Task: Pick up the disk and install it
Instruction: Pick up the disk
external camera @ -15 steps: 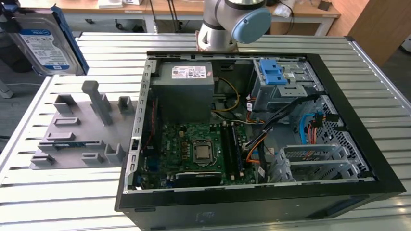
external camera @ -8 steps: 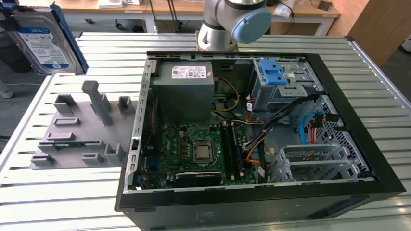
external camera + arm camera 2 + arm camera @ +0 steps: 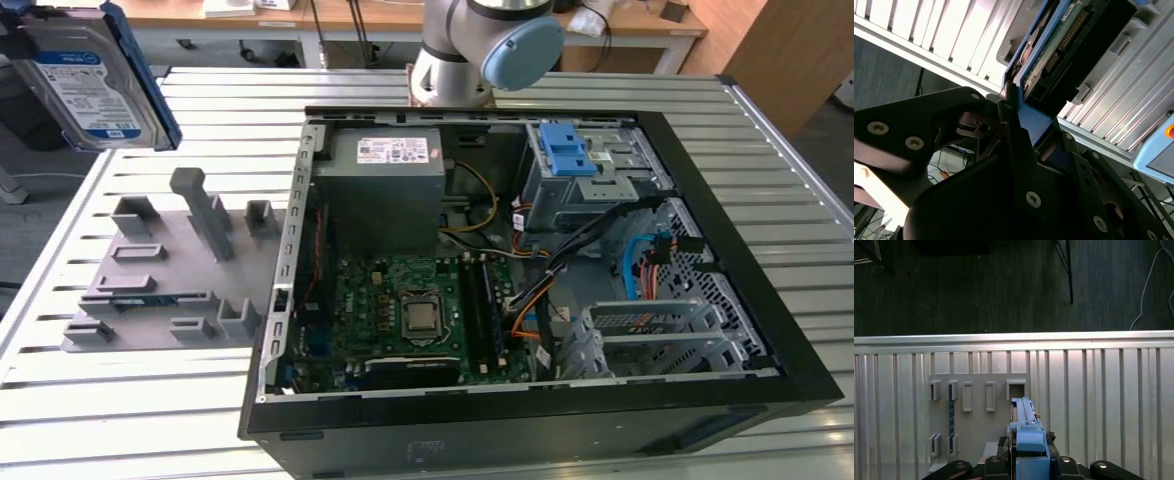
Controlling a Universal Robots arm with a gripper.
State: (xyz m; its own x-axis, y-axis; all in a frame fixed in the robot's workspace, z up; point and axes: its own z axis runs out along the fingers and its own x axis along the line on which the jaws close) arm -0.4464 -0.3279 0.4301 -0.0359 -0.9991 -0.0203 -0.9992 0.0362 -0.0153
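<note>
The gripper (image 3: 1021, 112) holds the disk (image 3: 87, 80) up in the air, well away from the computer.

In the exterior view the disk hangs high at the far left with its blue-and-white label facing the camera. Lower down, the grey holder (image 3: 160, 290) with its slots and posts lies on the ribbed metal table (image 3: 160, 400). Next comes the open computer case (image 3: 534, 420); its side wall stands between the holder and the parts inside. In the case are the grey power box (image 3: 380, 195), the green board (image 3: 387, 300), then loose wires (image 3: 587, 240) crossing in front of the metal cage with the blue latch (image 3: 566, 152). The robot arm (image 3: 481, 45) stands behind the case. In the second wrist view the dark fingers (image 3: 1011, 130) squeeze tight on the disk's blue frame.
</note>
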